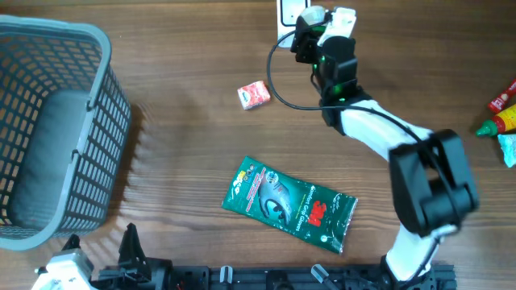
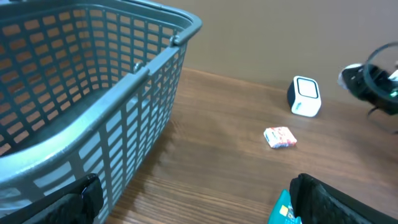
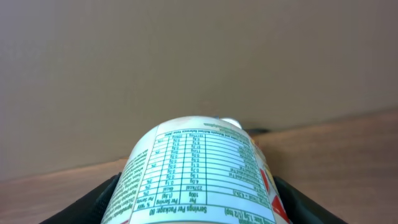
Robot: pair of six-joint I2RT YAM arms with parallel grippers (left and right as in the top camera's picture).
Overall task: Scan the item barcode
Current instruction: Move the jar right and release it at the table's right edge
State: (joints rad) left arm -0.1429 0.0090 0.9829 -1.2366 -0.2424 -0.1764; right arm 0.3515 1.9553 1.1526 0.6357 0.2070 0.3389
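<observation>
One view alone, the right wrist's, shows what is carried: a bottle (image 3: 199, 162) with a printed nutrition table lies lengthwise away from the lens, base at the far end. The right gripper (image 3: 196, 205) is clamped on it, its jaws pressed against both flanks. Behind it are only a plain wall and a strip of wooden table (image 3: 348, 134); the scanner appears in the other two views. From overhead, the right arm (image 1: 379, 133) rises from the near right edge. It bends at the elbow and slants its white forearm up and left to the far edge. There the gripper and its white load sit just right of the white scanner (image 1: 286, 10); whether they touch I cannot tell. This view also gives the layout: a small red-and-white packet (image 1: 253, 95) near the scanner, a green pouch (image 1: 290, 205) lying flat mid-table, a grey basket (image 1: 56, 129) at the left, sauce containers (image 1: 501, 109) at the right edge, and the left gripper (image 1: 101, 242) low at the near-left corner beside the basket. The left wrist camera looks along the tabletop, so it alone shows the scanner standing upright, white face and dark side. The right gripper hangs just beyond it to the right, off the wood. The left gripper's jaws are spread wide at the bottom corners of this view, and a corner of the pouch shows beside one jaw.
</observation>
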